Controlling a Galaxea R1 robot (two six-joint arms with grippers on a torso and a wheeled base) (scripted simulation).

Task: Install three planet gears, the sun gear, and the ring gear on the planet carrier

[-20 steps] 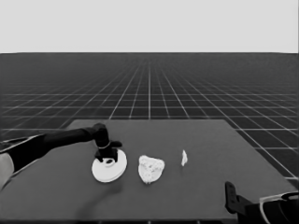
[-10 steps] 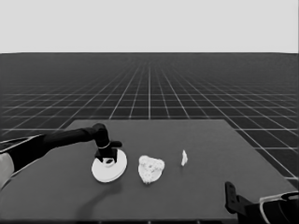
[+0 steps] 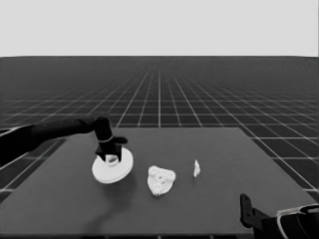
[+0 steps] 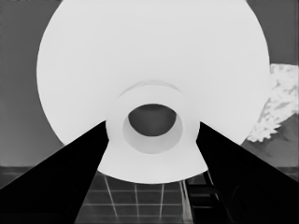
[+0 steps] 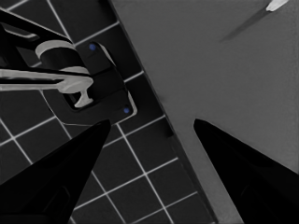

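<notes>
The left claw (image 3: 111, 155) reaches in from the table's left side and sits over the larger round part (image 3: 112, 167), its two fingers clenched on the raised collar around that part's middle hole. The left wrist view shows this plainly: the fingers (image 4: 70, 177) press against either side of the collar of the larger round part (image 4: 154, 60), and the hole faces the camera. In the head view the disc looks tipped, its far edge higher than its near edge, and a shadow lies on the table (image 3: 214, 199) below and in front of it; whether its near edge touches the table cannot be told.

Just to its right, near the table's middle, lies a lumpy white cluster (image 3: 161, 179): the smaller round part with toothed gears on it. How many gears cannot be counted. Its toothed edge peeks past the big disc's rim in the left wrist view (image 4: 278, 102). Farther right, apart from it, stands the thin white piece (image 3: 196, 169).

The right claw (image 3: 249, 216) waits at the lower right corner, fingers spread wide with nothing between them. Its wrist view shows the table's edge, the floor grid, dark machinery (image 5: 88, 84) and the thin white piece's tip (image 5: 276, 4).
</notes>
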